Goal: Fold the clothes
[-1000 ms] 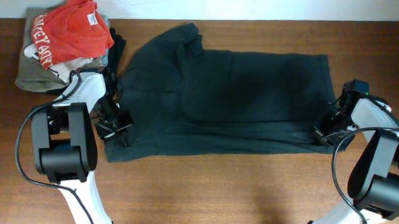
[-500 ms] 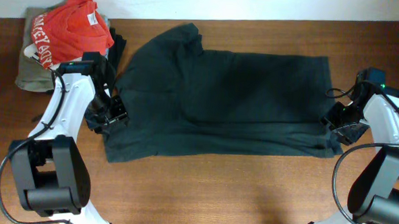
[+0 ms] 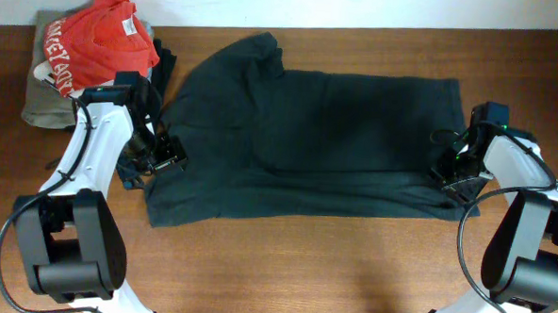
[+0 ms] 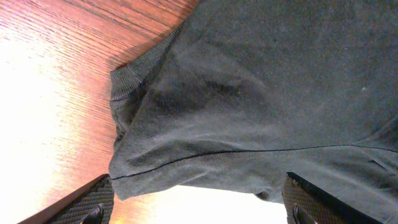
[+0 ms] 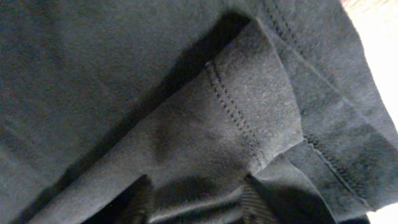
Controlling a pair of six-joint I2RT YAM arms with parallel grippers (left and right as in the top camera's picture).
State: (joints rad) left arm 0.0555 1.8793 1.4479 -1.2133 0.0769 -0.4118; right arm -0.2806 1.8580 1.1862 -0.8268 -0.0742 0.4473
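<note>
**Brown wooden table, one dark shirt laid out for its next fold**

Brown wood grain runs under everything on the table [image 3: 302, 271], with a pale wall strip behind. Off the dark shirt's [image 3: 327, 140] upper left corner sits a pile: one red shirt [image 3: 91, 40] on top of a grey-khaki garment [image 3: 40, 108].

At the dark shirt's left edge, the left gripper [image 3: 158, 163] hangs over a sleeve-like corner. Its fingers [image 4: 93, 202] are spread wide, with cloth below them and nothing pinched.

The dark shirt itself lies spread across the middle of the table, mostly flat, with one part doubled over near its centre.

At its right edge, the right gripper [image 3: 453, 174] is closing on a bunched fold of the stitched hem.

The step looks like taking both ends for a fold. The left gripper should drop onto the ribbed edge and catch every layer. Both ends should then lift evenly, so the cloth does not drag or skew.

Count: one dark shirt, two grippers, one side pile.
</note>
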